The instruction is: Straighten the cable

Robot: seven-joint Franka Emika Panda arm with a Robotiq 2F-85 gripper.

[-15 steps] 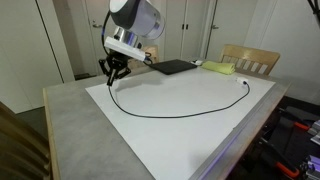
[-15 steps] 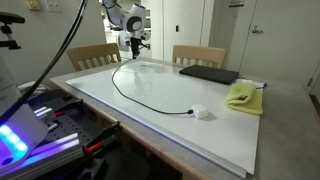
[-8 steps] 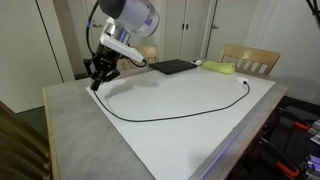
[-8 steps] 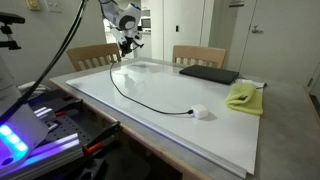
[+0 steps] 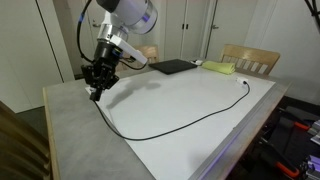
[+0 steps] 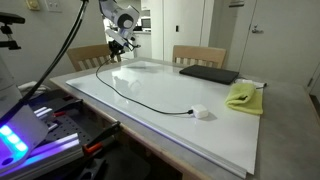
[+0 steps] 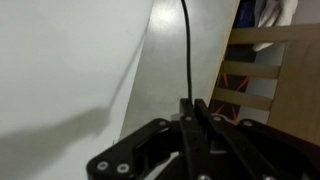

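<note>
Since the gripper (image 5: 96, 92) is clamped on one end of the black cable (image 5: 185, 123), which trails away from it in a bow over the white sheet (image 5: 180, 92), the pulling step seems in hand and next needs a pull outward.

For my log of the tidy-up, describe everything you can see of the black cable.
The cable is a thin, black, flexible cord. One end is pinched in the shut gripper, just off the corner of the white sheet. The rest lies on the sheet in one shallow curve, not yet straight. Its far end hooks slightly near the opposite edge.
</note>
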